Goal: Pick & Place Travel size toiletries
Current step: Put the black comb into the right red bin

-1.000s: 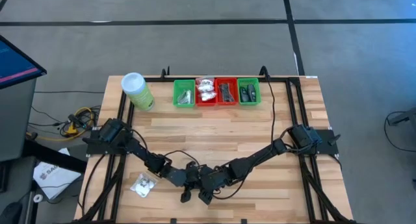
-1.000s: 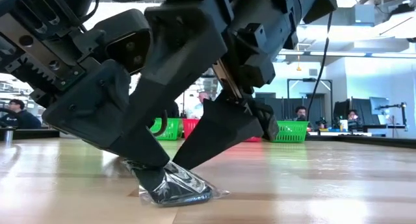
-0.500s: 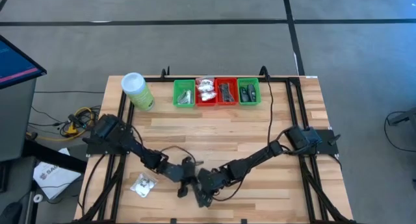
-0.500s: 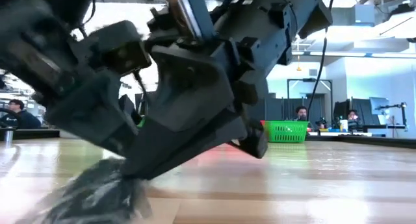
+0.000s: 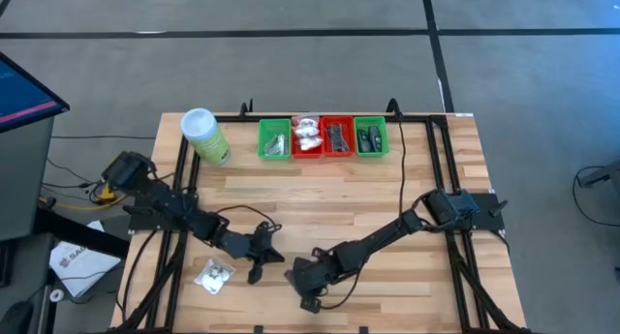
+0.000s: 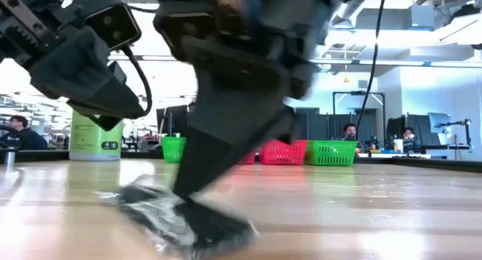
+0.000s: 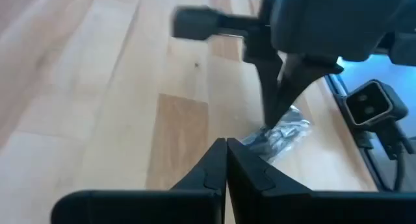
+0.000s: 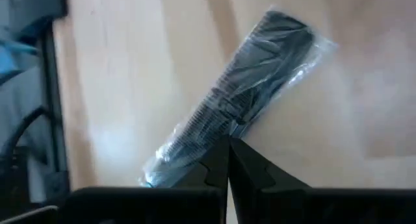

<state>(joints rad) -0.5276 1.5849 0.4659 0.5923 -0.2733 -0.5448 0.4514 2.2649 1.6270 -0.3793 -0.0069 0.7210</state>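
The right gripper is down low at the 6 o'clock edge of the table. Its two fingers are pinched tight together on the edge of a dark comb in a clear wrapper. In the right wrist view the fingertips meet right on the wrapper. In the low view the comb hangs tilted just over the wood from the gripper's tip. I think it is grasped and already lifted a little.

The left gripper sits just beside it, toward 7 o'clock. Its fingers are squeezed together with nothing between them. It looks toward the comb but does not touch it.

A white puffy packet lies near the 8 o'clock edge, close to the left arm. No one is holding it.

At 12 o'clock stands a row of small trays. The left green tray, the two red trays and the right green tray all have small items inside. A tall light-green canister stands at 11 o'clock, just beside them.

So a good part of the job looks done, because the trays hold things already. What is left, I think, is to carry the comb to a tray, then the white packet.
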